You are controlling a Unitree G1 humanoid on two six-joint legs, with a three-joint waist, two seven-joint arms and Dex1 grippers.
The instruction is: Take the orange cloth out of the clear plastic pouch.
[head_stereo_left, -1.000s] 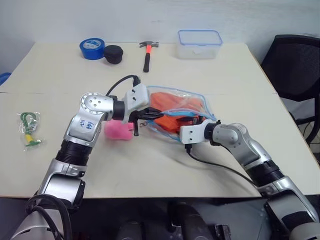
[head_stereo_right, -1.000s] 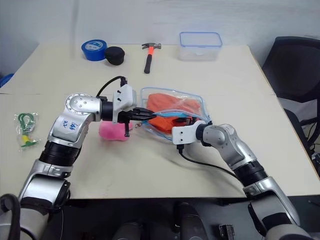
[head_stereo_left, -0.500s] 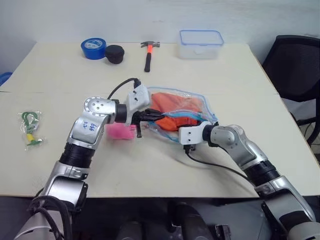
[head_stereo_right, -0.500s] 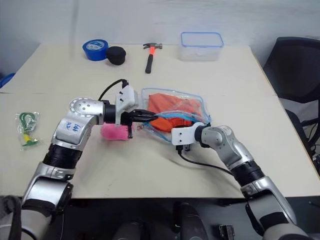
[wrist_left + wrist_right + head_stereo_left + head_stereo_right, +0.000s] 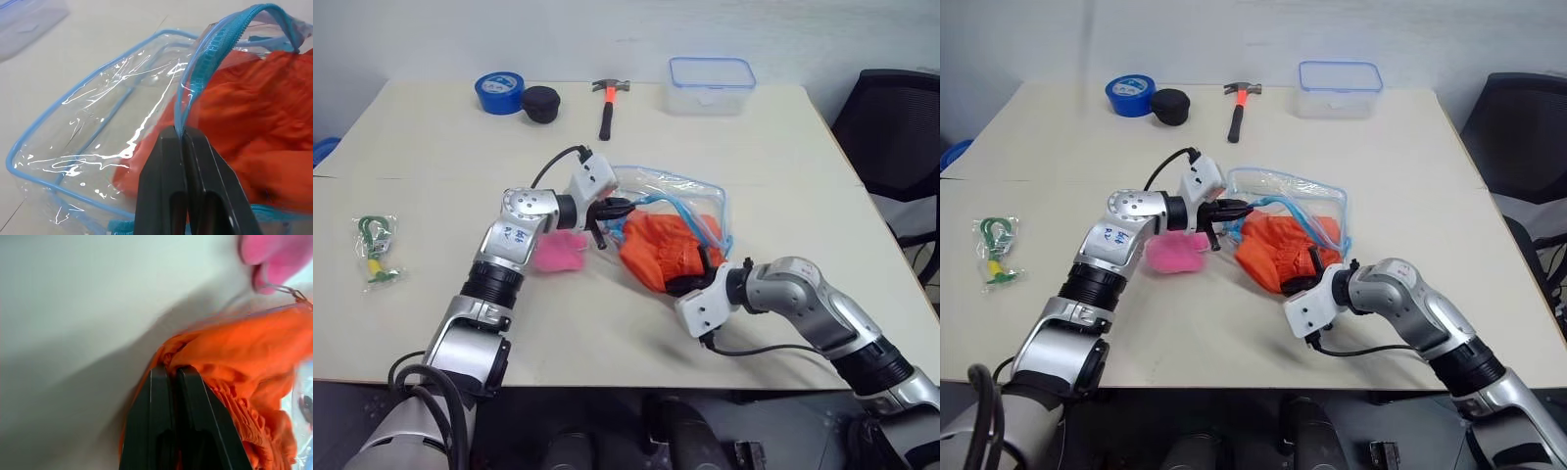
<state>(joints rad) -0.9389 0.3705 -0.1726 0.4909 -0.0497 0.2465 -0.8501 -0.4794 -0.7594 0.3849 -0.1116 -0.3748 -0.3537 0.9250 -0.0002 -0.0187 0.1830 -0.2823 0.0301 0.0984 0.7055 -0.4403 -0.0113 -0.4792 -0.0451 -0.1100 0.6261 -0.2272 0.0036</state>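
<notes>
The clear plastic pouch [image 5: 677, 192] with light blue zipper trim lies mid-table, its mouth held up. My left gripper [image 5: 625, 206] is shut on the pouch's zipper edge [image 5: 195, 78], seen close in the left wrist view, where its fingertips [image 5: 168, 134] pinch the trim. The orange cloth [image 5: 664, 247] bulges out of the mouth toward the table's near side, its far part still under the plastic [image 5: 264, 107]. My right gripper [image 5: 683, 284] is shut on the cloth's near edge [image 5: 230, 357].
A pink plush toy [image 5: 556, 252] lies just left of the pouch under my left forearm. At the back stand a blue tape roll [image 5: 499, 93], a black round object [image 5: 539, 101], a hammer [image 5: 604, 103] and a clear box [image 5: 710, 83]. A green packet [image 5: 372, 250] lies far left; a black chair [image 5: 901, 127] stands at the right.
My right gripper shut on the orange cloth and drew back toward the near edge, dragging much of the cloth out of the mouth. My left gripper moved forward, still holding the pouch's edge.
</notes>
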